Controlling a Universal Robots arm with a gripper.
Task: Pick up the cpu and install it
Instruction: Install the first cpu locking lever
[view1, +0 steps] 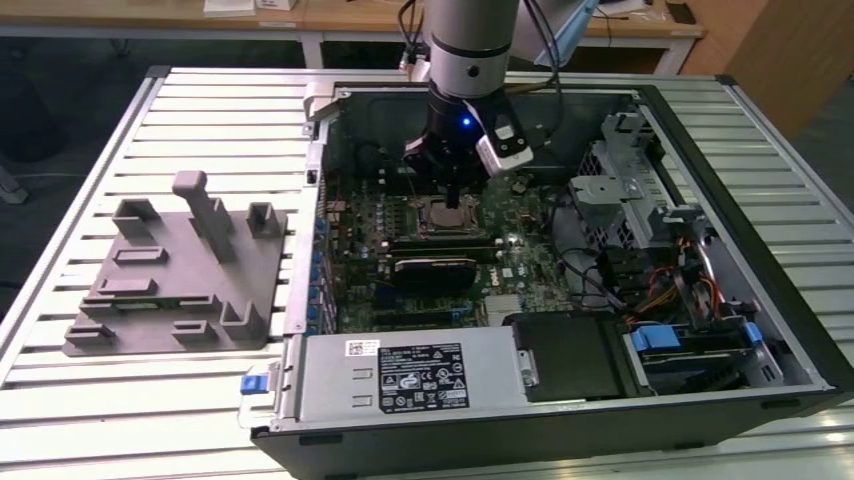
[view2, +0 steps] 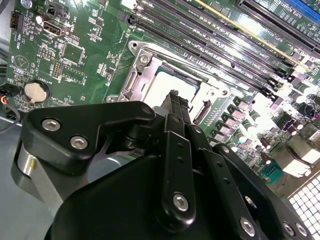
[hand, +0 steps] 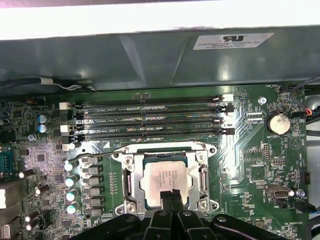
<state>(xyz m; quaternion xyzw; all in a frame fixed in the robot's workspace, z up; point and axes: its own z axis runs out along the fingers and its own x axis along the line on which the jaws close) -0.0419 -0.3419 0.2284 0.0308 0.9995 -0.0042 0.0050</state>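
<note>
The cpu (hand: 162, 179), a small square chip with a shiny silver top, lies flat inside the open metal socket (hand: 131, 182) on the green motherboard. In both wrist views its pale top shows just past my black fingers, and it appears again in the second wrist view (view2: 165, 86). My gripper (hand: 170, 198) hangs right over the chip's near edge, its two fingertips pressed together with nothing between them. In the exterior view the gripper (view1: 457, 203) stands upright over the socket (view1: 441, 216) in the middle of the open computer case.
Memory slots (hand: 150, 117) run beside the socket, and capacitors (hand: 70, 180) stand along another side. A grey moulded holder (view1: 174, 270) lies on the slatted table at the exterior view's left. The labelled power supply box (view1: 407, 375) and drive cage (view1: 627, 200) crowd the case.
</note>
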